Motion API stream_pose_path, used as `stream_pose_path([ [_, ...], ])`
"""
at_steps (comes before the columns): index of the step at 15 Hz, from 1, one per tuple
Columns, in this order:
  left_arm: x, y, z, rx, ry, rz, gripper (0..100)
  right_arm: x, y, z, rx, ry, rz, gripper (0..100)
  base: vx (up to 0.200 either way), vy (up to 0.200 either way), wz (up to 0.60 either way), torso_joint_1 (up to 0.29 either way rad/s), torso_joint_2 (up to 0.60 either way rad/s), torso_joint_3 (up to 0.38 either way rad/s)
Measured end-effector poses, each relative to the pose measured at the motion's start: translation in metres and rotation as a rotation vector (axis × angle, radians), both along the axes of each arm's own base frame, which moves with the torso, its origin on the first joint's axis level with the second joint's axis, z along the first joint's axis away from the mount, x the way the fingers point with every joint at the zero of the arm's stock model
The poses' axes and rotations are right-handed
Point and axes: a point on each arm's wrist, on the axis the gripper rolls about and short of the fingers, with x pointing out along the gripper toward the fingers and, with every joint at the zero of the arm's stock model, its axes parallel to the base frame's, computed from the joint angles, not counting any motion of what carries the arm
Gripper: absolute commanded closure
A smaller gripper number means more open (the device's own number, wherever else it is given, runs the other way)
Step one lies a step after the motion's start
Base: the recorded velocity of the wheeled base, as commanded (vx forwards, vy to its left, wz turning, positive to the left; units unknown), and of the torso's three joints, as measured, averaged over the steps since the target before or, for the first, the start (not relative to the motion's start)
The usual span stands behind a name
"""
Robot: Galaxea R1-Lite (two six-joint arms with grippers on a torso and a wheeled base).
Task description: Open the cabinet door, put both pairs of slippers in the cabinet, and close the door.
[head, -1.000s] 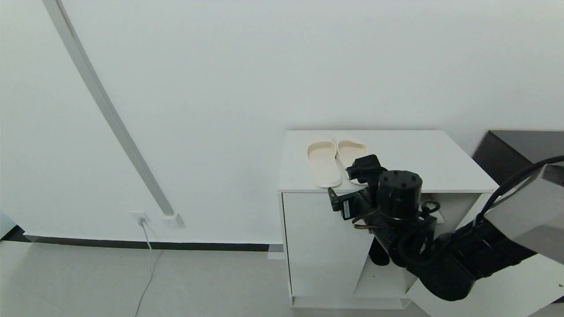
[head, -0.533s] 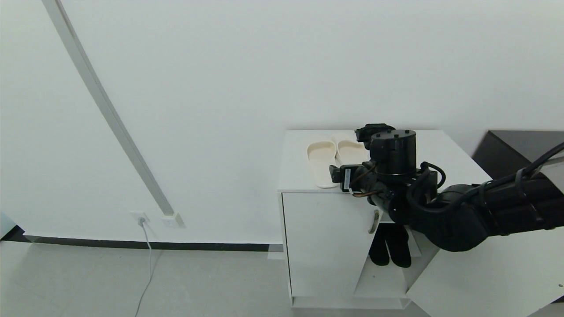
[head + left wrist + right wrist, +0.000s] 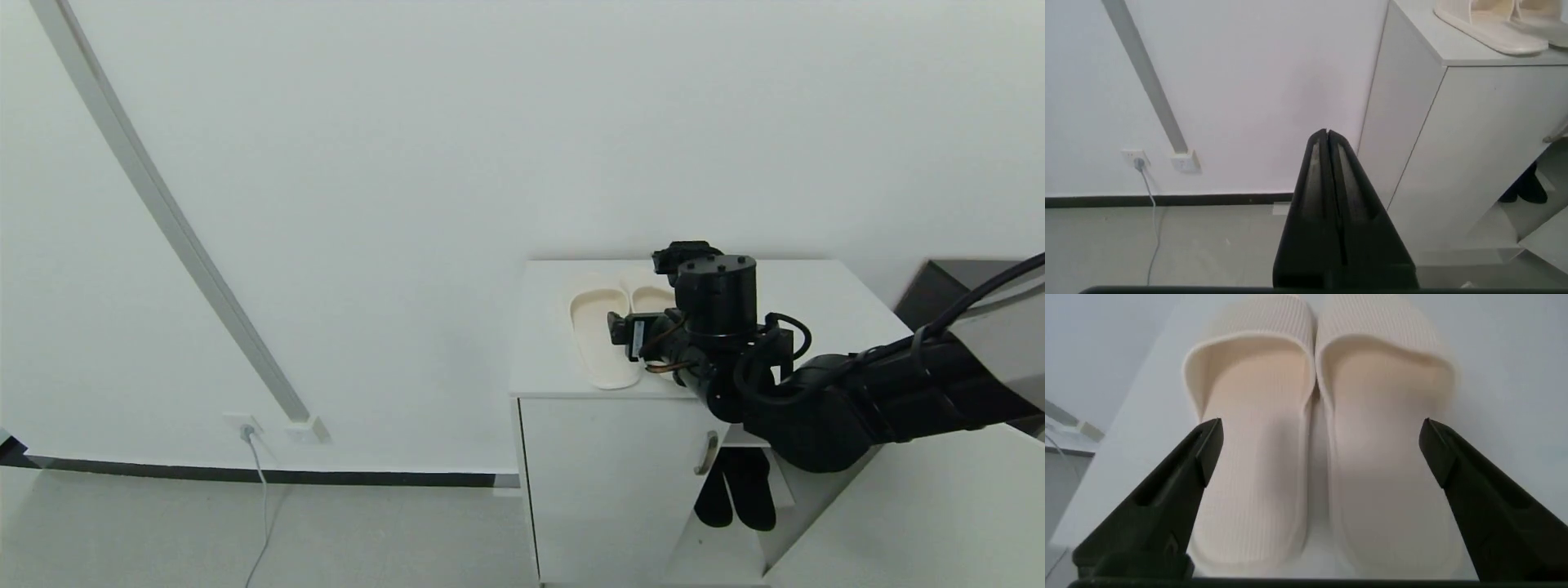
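Note:
A pair of cream slippers (image 3: 604, 339) (image 3: 1315, 457) lies side by side on top of the white cabinet (image 3: 816, 302). My right gripper (image 3: 684, 251) (image 3: 1321, 433) hovers over them, open wide, with one finger outside each slipper and nothing held. A pair of black slippers (image 3: 735, 490) (image 3: 1527, 184) stands inside the cabinet behind the open right door (image 3: 898, 523). The left door (image 3: 604, 482) is shut. My left gripper (image 3: 1327, 143) is shut and empty, low beside the cabinet's left side, with the cream slippers (image 3: 1490, 20) above it.
A grey conduit (image 3: 163, 220) runs slantwise down the wall to a socket with a cable (image 3: 245, 429). Dark furniture (image 3: 955, 282) stands right of the cabinet. Bare floor (image 3: 245, 531) lies to the left.
My right arm has moved from the front edge of the cabinet top to over the cream slippers. The black slippers stay inside. The head camera has shifted a little.

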Motion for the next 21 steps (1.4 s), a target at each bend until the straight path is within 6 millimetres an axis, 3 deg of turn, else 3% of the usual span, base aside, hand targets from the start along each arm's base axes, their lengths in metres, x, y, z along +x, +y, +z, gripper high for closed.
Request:
stream_pose_path([
  [7, 0.000, 0.000, 0.000, -0.002, -0.001, 0.001, 100, 0.010, 0.008, -0.024, -0.009, -0.001, 0.013, 0, 0.000, 0.000, 0.00, 0.000, 0.00, 0.000],
  [18, 0.000, 0.000, 0.000, -0.004, -0.001, 0.001, 100, 0.056, 0.016, -0.038, -0.022, -0.061, 0.023, 0, 0.000, 0.000, 0.00, 0.000, 0.00, 0.000],
  [19, 0.000, 0.000, 0.000, -0.004, -0.001, 0.001, 100, 0.059, 0.017, -0.039, -0.024, -0.068, 0.023, 100, 0.000, 0.000, 0.00, 0.000, 0.00, 0.000],
  [21, 0.000, 0.000, 0.000, -0.004, -0.001, 0.001, 100, 0.062, 0.018, -0.040, -0.026, -0.071, 0.020, 100, 0.000, 0.000, 0.00, 0.000, 0.00, 0.000],
])
